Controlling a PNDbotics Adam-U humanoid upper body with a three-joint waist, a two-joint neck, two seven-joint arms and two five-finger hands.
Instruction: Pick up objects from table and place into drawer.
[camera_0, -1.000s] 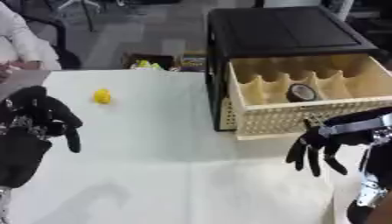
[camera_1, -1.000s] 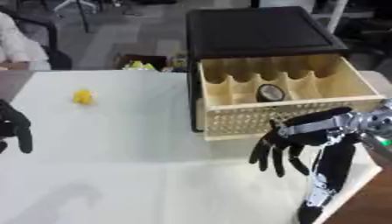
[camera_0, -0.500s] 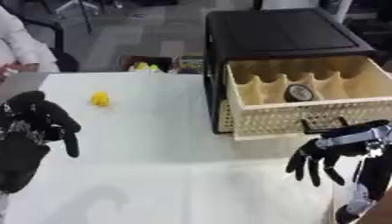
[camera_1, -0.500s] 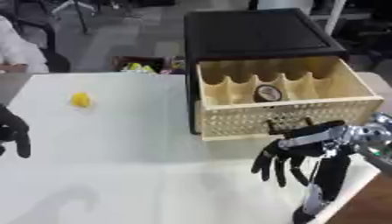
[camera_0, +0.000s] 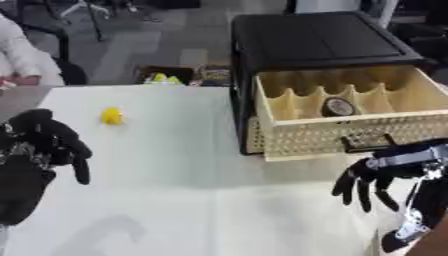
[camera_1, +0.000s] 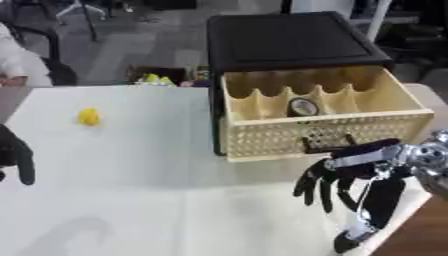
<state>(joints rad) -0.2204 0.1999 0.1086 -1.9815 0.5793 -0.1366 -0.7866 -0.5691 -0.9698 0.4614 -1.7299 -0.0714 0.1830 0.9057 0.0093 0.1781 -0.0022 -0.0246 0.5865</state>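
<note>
I see my right hand (camera_1: 337, 176) hanging over the near right part of the table (camera_0: 201, 200), just in front of the drawer (camera_0: 350, 122), fingers relaxed and pointing down, holding nothing. My left hand (camera_0: 39, 150) sits at the near left edge, fingers loosely bent, also empty. A small yellow object (camera_0: 111, 116) lies on the far left of the table, well apart from both hands. The cream drawer stands pulled out of the black cabinet (camera_0: 315, 40); a round dark item (camera_0: 338, 106), possibly a lid, rests in a middle compartment
</note>
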